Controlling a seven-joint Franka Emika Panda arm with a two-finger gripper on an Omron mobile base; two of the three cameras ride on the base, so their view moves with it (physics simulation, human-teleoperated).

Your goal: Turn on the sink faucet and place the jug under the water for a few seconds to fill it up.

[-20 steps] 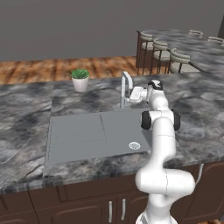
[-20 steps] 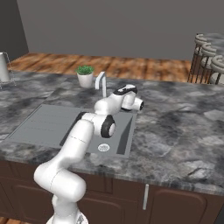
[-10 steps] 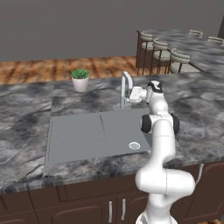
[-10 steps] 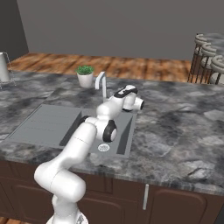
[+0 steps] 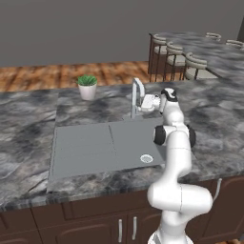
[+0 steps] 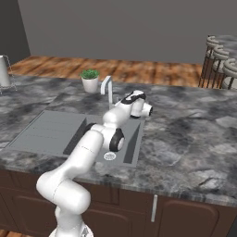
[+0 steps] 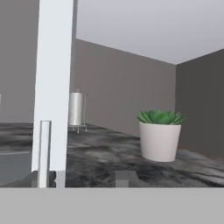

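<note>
The sink faucet [image 5: 137,93] stands behind the grey sink [image 5: 81,147], its arched spout over the basin. My gripper [image 5: 141,102] reaches in level from the right, right beside the faucet's upright. In the hand view the faucet [image 7: 54,87] is a pale column at the left, with a thin upright piece [image 7: 44,151] low in front of it. My gripper [image 7: 89,179] has its two tips apart, the left tip at the column's foot, and only bare counter shows between them. The jug and the water are out of view.
A potted plant [image 5: 87,86] stands on the counter left of the faucet [image 6: 107,88]. A white paper-towel roll [image 6: 3,70] stands far left. The round drain [image 5: 146,158] lies in the basin near my arm. Bar stools [image 5: 190,62] line a second counter behind.
The hand has stayed beside the faucet. Its fingers have drawn closer together.
</note>
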